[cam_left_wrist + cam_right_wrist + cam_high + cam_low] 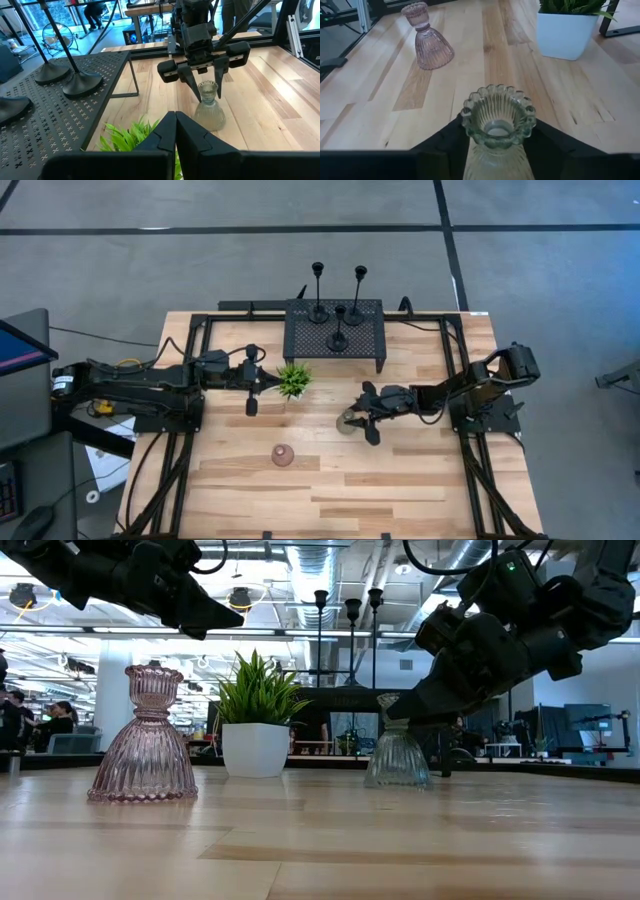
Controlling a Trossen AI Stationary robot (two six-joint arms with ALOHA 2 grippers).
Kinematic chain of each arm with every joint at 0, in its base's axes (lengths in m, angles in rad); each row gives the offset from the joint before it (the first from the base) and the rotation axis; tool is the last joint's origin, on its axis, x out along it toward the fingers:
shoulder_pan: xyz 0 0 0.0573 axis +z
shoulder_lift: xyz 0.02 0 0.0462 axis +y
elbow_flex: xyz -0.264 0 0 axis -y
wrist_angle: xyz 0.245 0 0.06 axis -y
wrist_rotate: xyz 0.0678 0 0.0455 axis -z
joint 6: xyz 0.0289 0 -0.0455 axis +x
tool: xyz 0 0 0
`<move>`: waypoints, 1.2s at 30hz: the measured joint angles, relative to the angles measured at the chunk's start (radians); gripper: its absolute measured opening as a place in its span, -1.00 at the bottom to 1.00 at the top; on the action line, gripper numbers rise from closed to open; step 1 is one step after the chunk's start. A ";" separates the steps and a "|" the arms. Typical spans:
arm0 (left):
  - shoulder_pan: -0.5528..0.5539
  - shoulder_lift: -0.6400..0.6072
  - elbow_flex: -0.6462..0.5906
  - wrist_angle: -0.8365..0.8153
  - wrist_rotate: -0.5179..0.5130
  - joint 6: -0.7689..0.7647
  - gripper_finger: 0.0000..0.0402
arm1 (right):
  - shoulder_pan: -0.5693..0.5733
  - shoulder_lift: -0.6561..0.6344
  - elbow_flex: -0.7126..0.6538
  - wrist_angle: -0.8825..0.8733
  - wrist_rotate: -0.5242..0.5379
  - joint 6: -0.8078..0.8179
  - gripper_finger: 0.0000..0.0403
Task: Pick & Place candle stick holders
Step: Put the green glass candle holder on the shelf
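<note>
A greenish glass candle stick holder (497, 117) stands upright on the table right of centre, with my right gripper (207, 96) closing around it. A pinkish glass holder (283, 456) stands on its wide base nearer the front edge. Three slim black holders (339, 330) stand by their round bases on the black mesh rack (305, 340) at the far edge. My left gripper (175, 127) hovers shut above the table, just left of the small potted plant (293, 380). My right gripper is closing on the greenish holder at its narrow neck (208, 100), just under the scalloped top cup, one finger (192, 85) on either side. The fingers come from the table's right side, slanting down. The holder stands upright with its flared base (397, 772) on the table.
The potted plant (255, 735) in its white pot stands between the two arms, a little left of the greenish holder. The mesh rack (60, 115) is raised on legs at the far edge. Bare wood lies between the pink holder (143, 740) and the front edge.
</note>
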 joint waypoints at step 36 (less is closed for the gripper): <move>0.000 0.000 0.000 -0.001 0.000 0.000 -0.98 | -0.091 -0.392 0.115 -0.433 0.003 0.021 -0.34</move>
